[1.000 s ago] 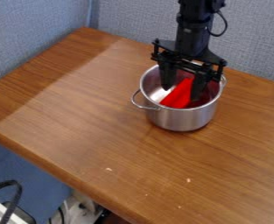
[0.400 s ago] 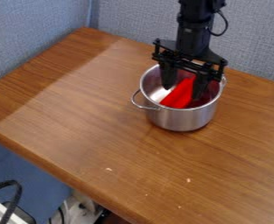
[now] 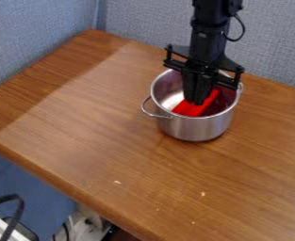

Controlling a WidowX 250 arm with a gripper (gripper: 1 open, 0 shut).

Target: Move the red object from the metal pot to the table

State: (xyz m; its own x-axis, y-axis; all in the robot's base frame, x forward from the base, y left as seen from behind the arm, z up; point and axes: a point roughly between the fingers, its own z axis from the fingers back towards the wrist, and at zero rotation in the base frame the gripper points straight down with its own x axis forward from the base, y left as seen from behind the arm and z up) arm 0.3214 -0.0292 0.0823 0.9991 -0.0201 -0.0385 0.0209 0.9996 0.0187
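Shiny round steel pot (image 3: pixel 194 115) – polished, mirror-bright walls; bright red plastic-looking piece (image 3: pixel 195 107) inside, glossy; brown wooden desk (image 3: pixel 87 104) – smooth, visible grain, soft sheen.

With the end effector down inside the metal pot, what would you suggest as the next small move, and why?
Probably a straight lift. The end effector appears shut on the red object inside the metal pot, so raising it clear of the rim should come before carrying it to the table.

No legible text, label or number — on anything in view.
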